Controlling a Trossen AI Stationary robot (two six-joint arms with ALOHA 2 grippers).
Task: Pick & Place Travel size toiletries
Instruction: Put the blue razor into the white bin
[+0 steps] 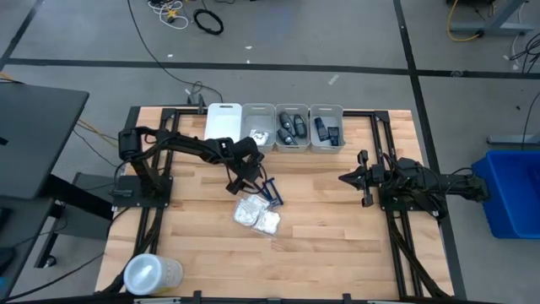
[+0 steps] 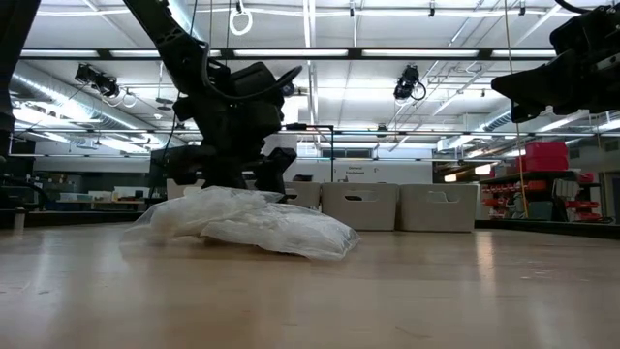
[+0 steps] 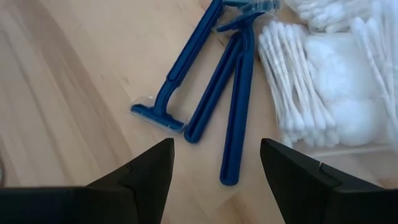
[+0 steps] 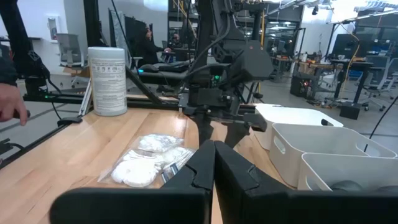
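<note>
On the wooden table [image 1: 321,228], a row of white bins [image 1: 274,127] lines the far edge. The left gripper [image 1: 242,180] hovers mid-table, fingers spread wide and empty, over blue razors [image 3: 205,81] lying beside white packets [image 1: 259,215]. Only the left wrist view shows cotton swabs [image 3: 292,81] inside a packet. The right gripper [image 1: 348,178] waits at the right, fingers pressed together, holding nothing.

A pale wooden plank tabletop [image 1: 321,236] is sitting on a grey concrete floor [image 1: 337,42] crossed by dark tape lines. Black and yellow cables [image 1: 190,15] are lying coiled on the floor beyond it. A blue plastic bin [image 1: 513,192] is standing to one side. Long strip ceiling lights [image 2: 387,53] are glowing over a workshop of desks and shelving, where a person in dark clothing [image 4: 144,38] is sitting.
</note>
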